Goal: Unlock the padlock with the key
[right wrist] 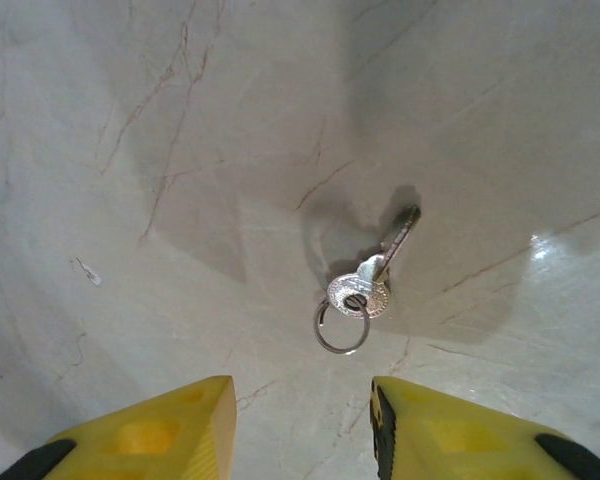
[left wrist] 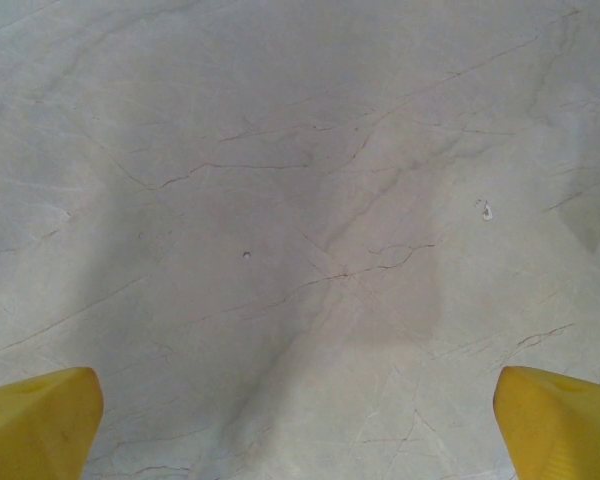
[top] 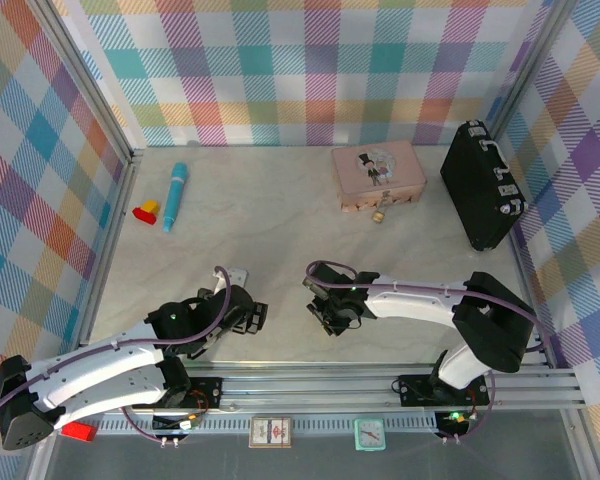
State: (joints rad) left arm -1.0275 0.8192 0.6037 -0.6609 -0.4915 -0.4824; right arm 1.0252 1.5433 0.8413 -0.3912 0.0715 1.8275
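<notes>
Plainly the right gripper [right wrist: 302,410] is the one placed for the key [right wrist: 375,272]. The key lies flat on the table [right wrist: 120,200] just ahead of that gripper's yellow fingers [right wrist: 160,435]. In the wrist view it sits a little right of the gap between them, ring [right wrist: 341,327] and bow nearest, blade slanting away rightward. Those fingers stand partly spread, pinching nothing. To that gripper's left, the left gripper [left wrist: 298,420] hangs over the table, spread wide and empty. Well beyond the right gripper sits the padlock [top: 378,214]. The next move looks like a short reach forward and slightly right.
</notes>
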